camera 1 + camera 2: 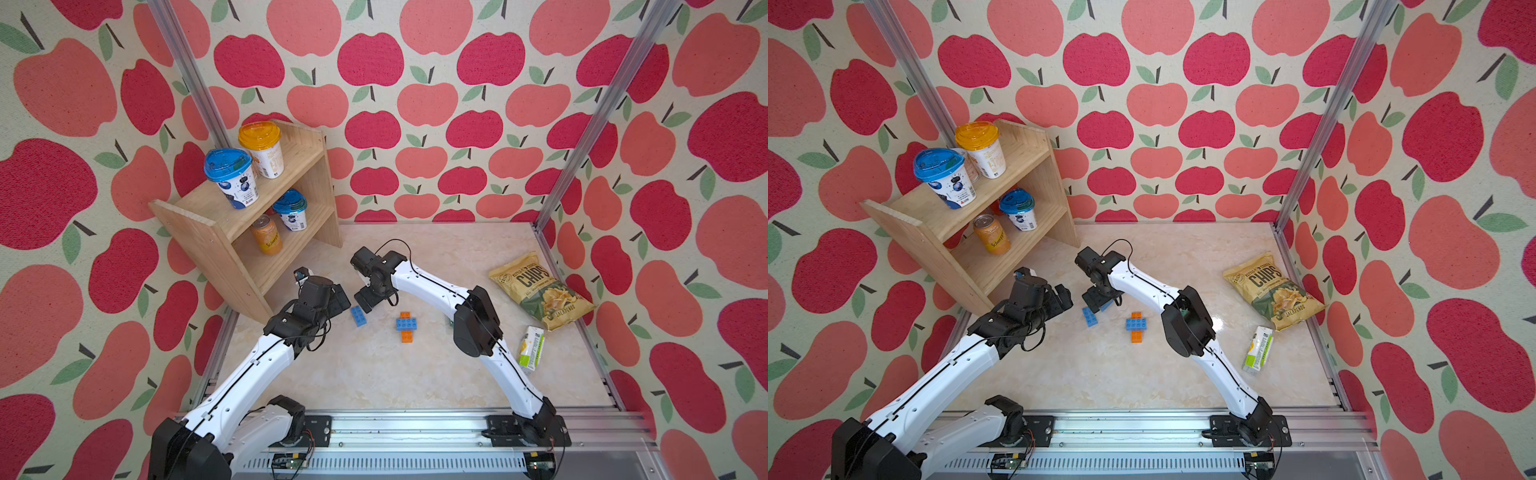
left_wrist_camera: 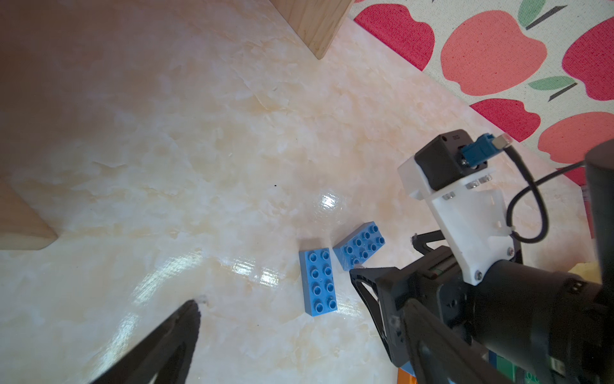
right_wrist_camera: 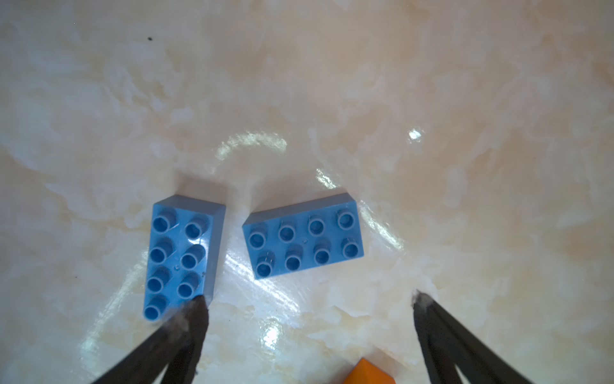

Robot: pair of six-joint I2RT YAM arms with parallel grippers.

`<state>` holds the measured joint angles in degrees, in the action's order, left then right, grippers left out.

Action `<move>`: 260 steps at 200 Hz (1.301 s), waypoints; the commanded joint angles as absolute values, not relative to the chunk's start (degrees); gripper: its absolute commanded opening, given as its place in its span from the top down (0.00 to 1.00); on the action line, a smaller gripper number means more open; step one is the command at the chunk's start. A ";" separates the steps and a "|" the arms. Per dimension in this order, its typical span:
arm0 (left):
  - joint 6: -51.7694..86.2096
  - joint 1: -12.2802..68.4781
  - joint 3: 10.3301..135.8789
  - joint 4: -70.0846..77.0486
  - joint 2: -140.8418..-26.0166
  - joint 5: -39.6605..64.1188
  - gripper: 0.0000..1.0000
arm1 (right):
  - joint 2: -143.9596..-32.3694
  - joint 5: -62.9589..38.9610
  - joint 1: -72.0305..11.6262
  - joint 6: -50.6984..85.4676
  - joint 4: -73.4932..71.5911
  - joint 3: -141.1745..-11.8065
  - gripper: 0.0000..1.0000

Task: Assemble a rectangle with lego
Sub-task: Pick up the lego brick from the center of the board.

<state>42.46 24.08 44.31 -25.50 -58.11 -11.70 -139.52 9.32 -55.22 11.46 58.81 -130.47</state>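
Hovering to the left of the cross [image 1: 406, 325], a blue studded plastic brick pressed crosswise onto an orange one, my left gripper [image 1: 342, 299] carries nothing. Its wrist view shows both fingers, with a wide gap between the tips, so I judge those fingers to be spread apart.

Closer to the cross, on its left, two loose blue two-by-four plastic bricks lie studs up on the marbled tabletop [image 3: 432, 99]. The first blue brick [image 3: 182, 256] and the second blue brick [image 3: 303, 234] sit just beside each other, parted by a thin gap and turned roughly square to one another.

My right gripper [image 3: 308, 297] hangs over this pair, fingers wide open and empty. One fingertip [image 3: 196, 319] overlaps the first blue brick's corner, and I cannot tell whether it touches.

I judge this to be the picking step, early in the job. The cross is no rectangle, and the loose pair is not yet joined to anything. The next move calls for shifting sideways until one brick sits squarely between my right fingers. Then I would turn the wrist to meet its long sides, lower, and close.
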 commanded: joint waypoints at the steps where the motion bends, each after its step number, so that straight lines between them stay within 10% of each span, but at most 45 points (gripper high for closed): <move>1: 41.75 23.73 45.52 -27.49 -57.40 -12.30 0.03 | -142.43 8.53 -54.59 9.76 61.17 -132.76 0.01; 260: 41.66 23.66 45.70 -27.38 -57.59 -12.30 0.03 | -151.31 3.09 -51.33 22.11 67.16 -141.93 0.18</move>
